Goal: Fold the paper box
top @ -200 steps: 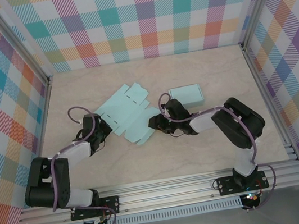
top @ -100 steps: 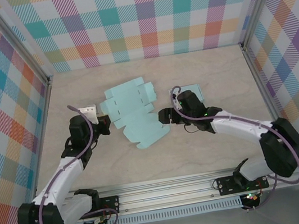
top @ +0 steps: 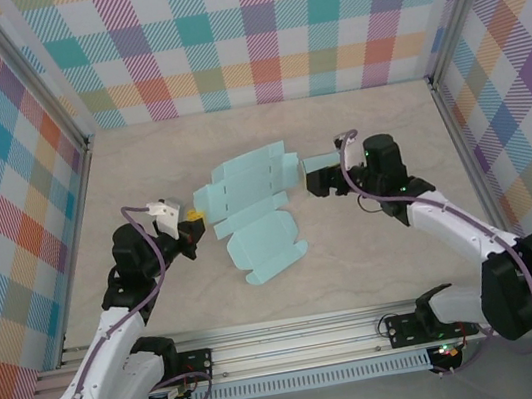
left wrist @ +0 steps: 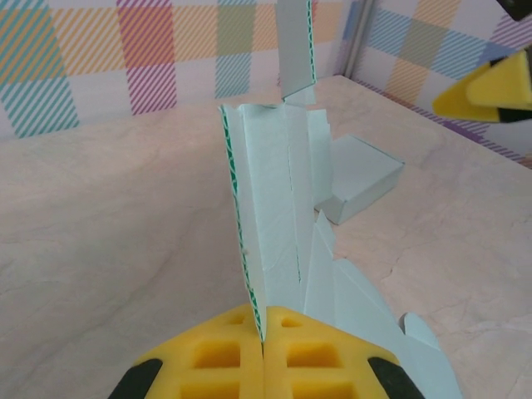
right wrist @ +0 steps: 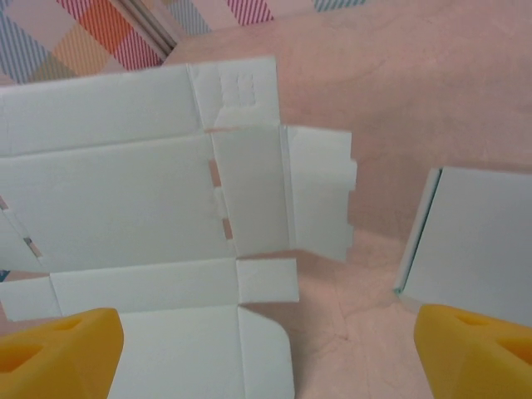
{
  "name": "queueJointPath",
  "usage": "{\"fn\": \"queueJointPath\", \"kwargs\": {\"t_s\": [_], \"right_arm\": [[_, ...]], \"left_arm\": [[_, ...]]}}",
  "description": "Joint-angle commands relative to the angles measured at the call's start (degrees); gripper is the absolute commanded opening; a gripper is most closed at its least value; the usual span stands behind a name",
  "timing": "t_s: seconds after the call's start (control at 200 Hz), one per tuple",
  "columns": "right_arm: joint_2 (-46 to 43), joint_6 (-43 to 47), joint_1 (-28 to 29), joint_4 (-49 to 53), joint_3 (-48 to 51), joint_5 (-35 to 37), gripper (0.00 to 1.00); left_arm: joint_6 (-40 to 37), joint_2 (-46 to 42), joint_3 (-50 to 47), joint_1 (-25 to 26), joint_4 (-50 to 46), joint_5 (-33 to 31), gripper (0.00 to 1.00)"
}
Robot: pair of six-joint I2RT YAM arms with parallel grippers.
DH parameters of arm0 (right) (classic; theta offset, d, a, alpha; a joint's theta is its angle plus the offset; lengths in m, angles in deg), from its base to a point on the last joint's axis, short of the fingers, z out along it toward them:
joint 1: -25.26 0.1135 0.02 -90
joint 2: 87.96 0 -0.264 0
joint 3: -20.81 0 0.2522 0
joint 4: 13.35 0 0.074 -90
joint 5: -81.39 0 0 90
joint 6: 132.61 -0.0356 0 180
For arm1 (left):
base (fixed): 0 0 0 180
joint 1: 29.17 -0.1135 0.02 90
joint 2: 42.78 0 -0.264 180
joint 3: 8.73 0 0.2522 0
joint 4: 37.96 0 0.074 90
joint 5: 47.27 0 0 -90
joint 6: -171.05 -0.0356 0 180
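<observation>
Nearest you, an aluminium rail [top: 299,341] runs along the front edge with both arm bases bolted to it; behind it lies a pale beige, marbled worktop [top: 387,261], matte; checked pastel walls [top: 249,30] box it in on the left, right and far sides.

Your left claw [top: 192,226] sits left of centre, jaws pressed together on the left edge of the paper box [top: 253,212]; in the left wrist view the left claw [left wrist: 263,332] is clamped on the sheet's thin edge and the paper box [left wrist: 270,233] runs straight away from it. The paper box is an unfolded pale-blue blank at mid-worktop, between your two claws. The gripped side looks raised off the worktop; by how much you cannot tell.

Your right claw [top: 316,181] hangs just past the blank's right end, apart from it, jaws wide apart; in the right wrist view the right claw [right wrist: 266,349] looks down on the blank, slots and tabs facing up.

Long axis: the strip of main panels runs left to right, its right end angled slightly toward the far wall; the big flap with rounded corners points back toward the rail.

Furthest out, a closed folded box [right wrist: 478,233] in the same blue sits just beside the right claw, partly hidden by it from above; touching or not, you cannot tell.
</observation>
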Motion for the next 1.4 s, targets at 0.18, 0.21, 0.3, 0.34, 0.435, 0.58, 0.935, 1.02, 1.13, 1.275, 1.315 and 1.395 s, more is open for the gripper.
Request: {"fn": "queueJointPath", "kwargs": {"t_s": [0.18, 0.21, 0.3, 0.34, 0.435, 0.58, 0.935, 1.02, 1.13, 1.275, 1.315, 1.395], "right_arm": [[14.74, 11.45, -2.89, -4.49, -13.32, -18.91, 0.77], [16.49, 11.27, -3.25, -4.71, -14.62, -19.68, 0.77], [21.02, 10.75, -3.97, -5.19, -18.12, -22.25, 0.77], [22.63, 10.74, -4.02, -5.08, -19.54, -23.0, 0.77], [26.13, 10.6, -4.11, -3.82, -23.13, -25.44, 0.76], [29.69, 8.43, -4.08, -5.09, -25.89, -31.04, 0.7], [33.61, 5.62, -3.98, -7.32, -27.26, -35.67, 0.64], [33.78, 5.08, -3.98, -7.98, -27.26, -36.82, 0.58], [33.17, 4.82, -3.72, -8.58, -26.98, -37.28, 0.43], [31.43, 5.89, -3.03, -7.8, -26.47, -37.31, 0.19], [30.83, 6.42, -2.77, -7.25, -26.28, -36.93, 0.07], [29.42, 8.08, -2.27, -5.42, -25.85, -35.53, 0.0]], "left_arm": [[-2.51, -0.96, 0.57, -0.33, 2.28, 4.14, 0.0], [-2.52, -1.05, 0.58, -0.32, 2.37, 4.12, 0.0], [-2.5, -1.23, 0.67, -0.33, 2.3, 4.03, 0.0], [-2.5, -1.22, 0.67, -0.32, 2.3, 4.11, 0.0], [-2.43, -1.18, 0.72, -0.32, 2.43, 3.99, 0.0], [-2.34, -0.96, 0.67, -0.3, 2.54, 3.78, 0.0], [-2.15, -0.7, 1.33, -0.29, 3.22, 3.94, 0.0], [-2.03, -0.6, 1.38, -0.31, 3.36, 3.87, 0.0], [-1.99, -0.26, 1.55, -0.33, 3.1, 3.67, 0.0], [-1.81, 0.24, 2.14, -0.33, 2.44, 3.86, 0.0], [-1.75, 0.44, 2.4, -0.33, 2.11, 3.91, 0.0], [-1.31, 0.86, 3.1, -0.33, 1.38, 3.08, 0.0]]}}
